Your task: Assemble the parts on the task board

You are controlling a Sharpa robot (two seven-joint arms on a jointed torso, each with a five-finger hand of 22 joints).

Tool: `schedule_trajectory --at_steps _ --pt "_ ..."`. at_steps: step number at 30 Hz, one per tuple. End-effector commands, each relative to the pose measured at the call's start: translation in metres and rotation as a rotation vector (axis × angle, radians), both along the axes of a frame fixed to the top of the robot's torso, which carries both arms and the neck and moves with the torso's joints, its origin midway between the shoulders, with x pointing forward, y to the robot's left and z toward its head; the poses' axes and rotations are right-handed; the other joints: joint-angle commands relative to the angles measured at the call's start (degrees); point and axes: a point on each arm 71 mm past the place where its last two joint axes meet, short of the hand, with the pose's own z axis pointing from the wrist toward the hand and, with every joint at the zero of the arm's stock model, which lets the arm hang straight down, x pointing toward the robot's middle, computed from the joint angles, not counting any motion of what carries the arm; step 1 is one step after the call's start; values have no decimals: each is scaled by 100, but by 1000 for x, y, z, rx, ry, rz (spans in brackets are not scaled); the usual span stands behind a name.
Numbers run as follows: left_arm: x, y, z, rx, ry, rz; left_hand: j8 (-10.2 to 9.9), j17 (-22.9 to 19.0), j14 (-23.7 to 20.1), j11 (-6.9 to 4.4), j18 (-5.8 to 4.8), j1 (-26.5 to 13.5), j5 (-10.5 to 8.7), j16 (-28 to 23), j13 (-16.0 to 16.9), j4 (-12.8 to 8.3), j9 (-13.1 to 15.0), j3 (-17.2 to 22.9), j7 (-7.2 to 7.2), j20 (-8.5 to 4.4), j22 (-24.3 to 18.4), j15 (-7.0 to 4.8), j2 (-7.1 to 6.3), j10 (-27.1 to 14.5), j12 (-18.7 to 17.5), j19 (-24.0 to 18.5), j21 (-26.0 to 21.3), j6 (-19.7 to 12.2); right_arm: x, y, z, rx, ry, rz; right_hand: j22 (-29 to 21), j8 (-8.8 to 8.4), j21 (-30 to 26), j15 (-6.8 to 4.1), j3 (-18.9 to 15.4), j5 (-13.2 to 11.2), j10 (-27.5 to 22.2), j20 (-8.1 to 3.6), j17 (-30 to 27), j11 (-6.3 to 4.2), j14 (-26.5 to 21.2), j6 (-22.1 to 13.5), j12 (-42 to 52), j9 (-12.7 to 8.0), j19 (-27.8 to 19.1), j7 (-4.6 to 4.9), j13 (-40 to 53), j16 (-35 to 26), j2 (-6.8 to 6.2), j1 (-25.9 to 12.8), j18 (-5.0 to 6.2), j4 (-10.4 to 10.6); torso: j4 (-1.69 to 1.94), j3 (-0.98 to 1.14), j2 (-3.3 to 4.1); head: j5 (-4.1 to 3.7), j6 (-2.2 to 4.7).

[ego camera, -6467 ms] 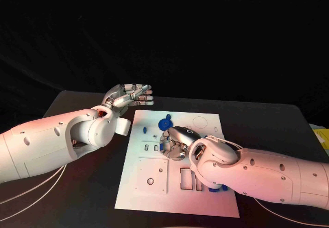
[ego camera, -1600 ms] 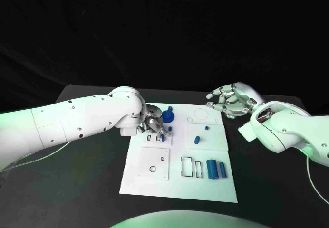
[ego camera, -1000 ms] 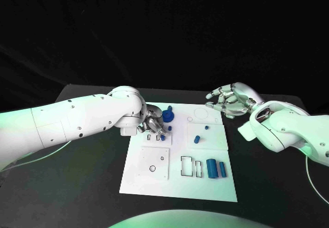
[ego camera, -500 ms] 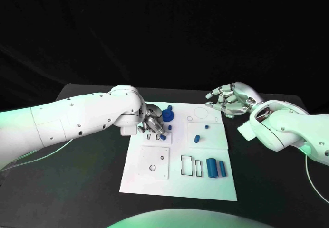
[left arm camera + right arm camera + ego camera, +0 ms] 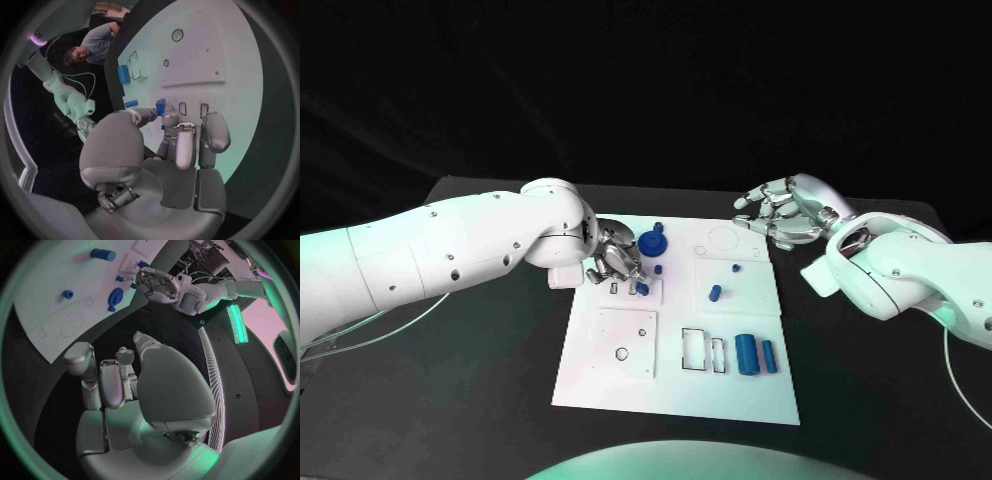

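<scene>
No readable text or labels, seemingly, anywhere.

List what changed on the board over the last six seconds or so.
The right hand has left the task board and now hovers past its far right corner, holding nothing. The left hand has come down onto the board's far left part, fingers at a small blue part. The two blue cylinders stayed put.

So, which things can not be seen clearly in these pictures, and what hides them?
- Head view: the left hand covers the far left corner of the white task board.
- Left wrist view: whether its fingers hold the small blue part is hidden by the fingers themselves.
</scene>
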Motion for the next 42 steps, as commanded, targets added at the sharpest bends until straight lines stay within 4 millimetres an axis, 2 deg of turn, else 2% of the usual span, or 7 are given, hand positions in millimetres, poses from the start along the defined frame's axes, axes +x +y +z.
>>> schedule_trajectory --at_steps 1,8,15,19,24,31,42 --pt "-3 1 3 -93 24 61 20 818 385 -2 -79 -29 49 39 50 -1140 17 1100 -4 -17 73 -37 -28 75 39 67 55 29 0 0 -1 -9 2 11 -9 5 -16 37 -3 34 -42 -4 -8 -2 44 -38 -16 -2 -33 -3 -13 -26 -3 -70 24 20 4 2 1 12 -7" --pt "-9 12 5 -105 -46 98 36 851 399 -31 -92 -96 243 63 149 -1223 19 1192 -32 -36 158 -63 -120 211 114 117 105 130 0 -3 -1 -6 0 3 -5 4 -16 39 -6 42 -40 -2 -3 1 44 -46 -11 -4 -31 -1 -9 -26 12 -103 23 30 5 4 1 18 -13" --pt "-16 21 2 -73 -179 110 34 858 404 -47 -111 -95 287 69 194 -1253 12 1235 -48 -50 258 -77 -160 272 147 183 152 186 1 -6 -1 -6 -2 -3 -9 5 -25 40 -7 46 -40 0 -1 2 44 -49 -9 -4 -35 0 -10 -28 24 -130 24 35 13 -6 -7 28 3" --pt "-19 24 0 -72 -257 132 30 875 411 -65 -127 -97 308 83 270 -1264 3 1296 -65 -66 347 -93 -208 351 200 242 196 247 1 -7 -1 -7 -3 -6 -9 5 -25 40 -7 46 -40 0 -1 2 44 -49 -9 -4 -35 0 -10 -28 24 -130 24 35 23 -2 -17 36 -18" --pt "-23 23 -4 -74 -317 144 28 923 428 -93 -133 -138 466 118 390 -1270 -9 1416 -94 -95 390 -120 -323 466 284 267 227 347 1 -7 -1 -7 -3 -7 -9 5 -25 40 -7 46 -40 0 -1 2 44 -49 -9 -4 -35 0 -10 -28 24 -130 24 35 27 3 -23 21 -34" --pt "-25 23 -8 -46 -330 133 28 923 429 -96 -134 -140 483 119 393 -1273 -9 1423 -97 -98 397 -123 -339 473 286 270 231 356 1 -8 -1 -8 -2 -9 -11 7 -32 41 -10 49 -47 1 2 2 45 -49 -13 -4 -36 0 -18 -27 33 -154 25 34 13 8 -11 33 -34" --pt "-26 18 -11 -6 -320 87 28 923 429 -98 -134 -140 493 119 396 -1275 -10 1427 -99 -99 398 -125 -347 478 288 271 233 362 1 -8 -2 -8 -1 -9 -11 7 -32 41 -10 49 -47 1 2 2 45 -49 -13 -4 -36 0 -18 -27 33 -154 25 34 18 6 -6 18 -76"
